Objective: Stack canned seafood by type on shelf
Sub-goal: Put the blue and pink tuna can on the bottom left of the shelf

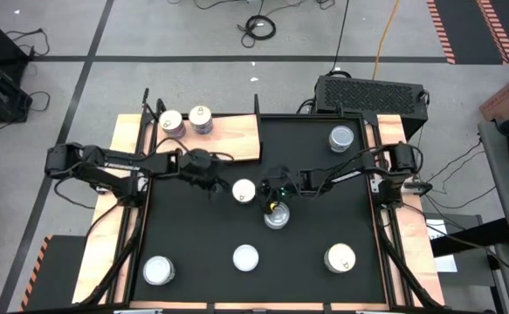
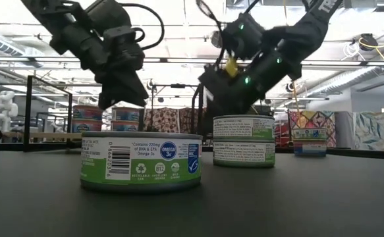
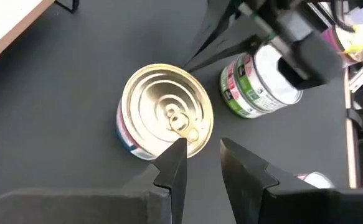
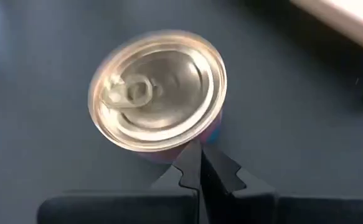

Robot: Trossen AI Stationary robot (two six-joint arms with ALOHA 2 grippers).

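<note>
1. Although the high view covers the whole black bench (image 1: 193, 253), the dark right end effector (image 1: 274, 195) partly hides the green-labelled stack of two tins (image 1: 276, 216) below it; the stack's labels read clearly only in the low view.
2. Two stacks of two short round tins each, with pale tops (image 1: 187, 121), stand side by side on the light wooden shelf board (image 1: 232, 139) at the bench's far-left corner; the low view shows them small and blurred behind a frame post.
3. Left end effector (image 3: 201, 163): its arm reaches in from the left, fingers somewhat parted and holding nothing, poised at the rim of a short round tin with a gold pull-tab top (image 3: 165, 112), which stands mid-bench beside the stack.
4. Right end effector: its arm reaches in from the right edge, fingers pressed together, empty, hanging over the stack.
5. Five further tins stand apart: a stack of two far right (image 1: 342, 138), three along the near edge (image 1: 246, 257); only the near middle one's label can be made out.
</note>
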